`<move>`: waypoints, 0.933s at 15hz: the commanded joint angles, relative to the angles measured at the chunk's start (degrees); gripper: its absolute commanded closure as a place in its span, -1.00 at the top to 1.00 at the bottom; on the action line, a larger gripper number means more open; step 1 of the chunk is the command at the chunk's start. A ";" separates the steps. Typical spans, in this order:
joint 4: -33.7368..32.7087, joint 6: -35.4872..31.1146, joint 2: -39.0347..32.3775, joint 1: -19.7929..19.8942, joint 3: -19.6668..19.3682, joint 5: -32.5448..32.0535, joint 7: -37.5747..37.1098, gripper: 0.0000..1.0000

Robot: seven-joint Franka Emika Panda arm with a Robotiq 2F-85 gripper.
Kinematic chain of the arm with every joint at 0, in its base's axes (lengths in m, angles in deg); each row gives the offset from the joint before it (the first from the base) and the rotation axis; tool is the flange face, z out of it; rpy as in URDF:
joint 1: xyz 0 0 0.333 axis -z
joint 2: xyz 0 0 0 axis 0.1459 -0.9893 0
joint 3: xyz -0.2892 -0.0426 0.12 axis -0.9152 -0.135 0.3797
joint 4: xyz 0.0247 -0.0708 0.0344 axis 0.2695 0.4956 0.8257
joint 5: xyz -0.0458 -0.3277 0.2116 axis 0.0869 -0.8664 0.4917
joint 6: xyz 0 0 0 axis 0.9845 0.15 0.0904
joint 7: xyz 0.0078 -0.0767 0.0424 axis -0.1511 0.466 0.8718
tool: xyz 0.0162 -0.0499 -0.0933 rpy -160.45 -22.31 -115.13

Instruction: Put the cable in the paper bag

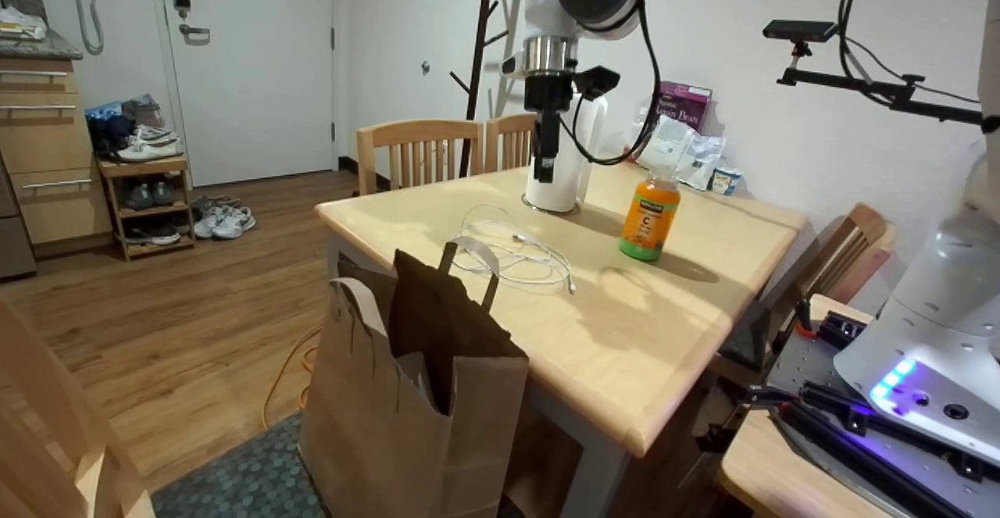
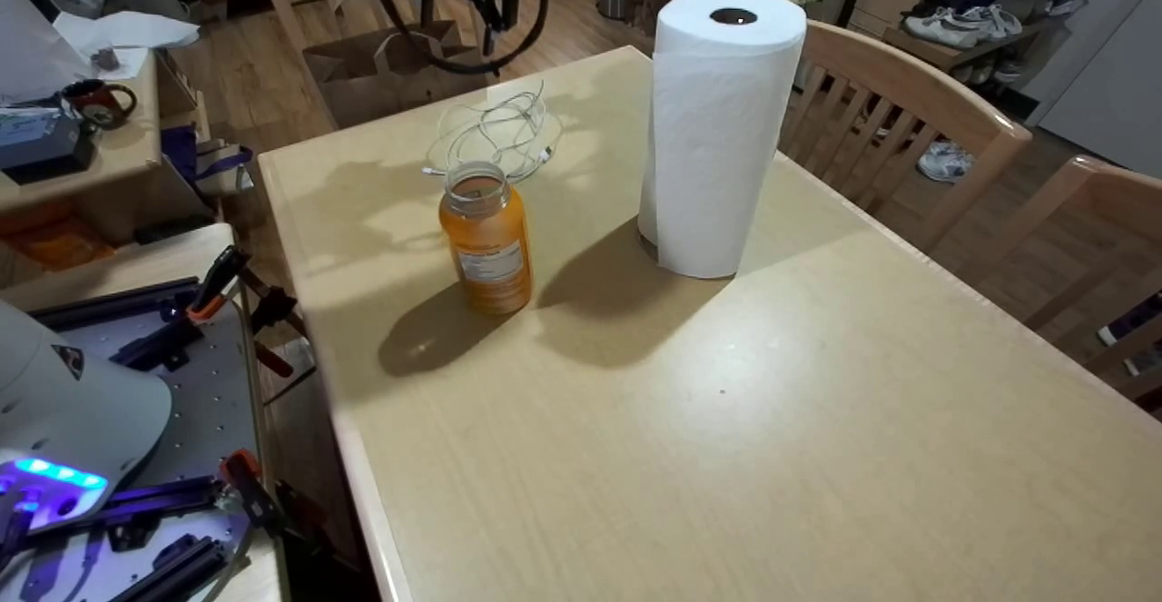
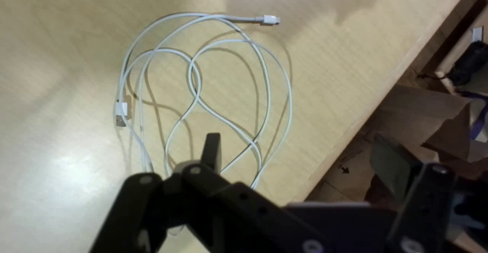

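The white cable lies in loose loops on the wooden table near the edge beside the bag. It also shows in an exterior view and in the wrist view, with both plugs visible. The brown paper bag stands open at the table's edge with its handles up. It also shows in an exterior view and partly in the wrist view. My gripper is open and empty, pointing down above the table edge. One finger appears over the cable, the other over the bag. It also shows in an exterior view.
An orange bottle and a white paper towel roll stand on the table near the cable. Food packages stand against the wall. Wooden chairs surround the table. A black cable loop hangs from the arm.
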 commanded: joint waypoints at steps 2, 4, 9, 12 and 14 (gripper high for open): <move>-3.88 -3.66 -8.72 -1.43 1.34 -9.77 3.08 1.00; -5.11 -4.43 -10.94 -2.73 0.85 -14.85 1.63 1.00; -6.45 -7.67 -13.06 -5.36 -0.51 -24.87 -1.56 1.00; -6.34 -9.64 -11.99 -5.99 -0.99 -28.28 -3.81 1.00; -6.53 -11.94 -12.23 -6.42 -1.81 -30.67 -5.80 1.00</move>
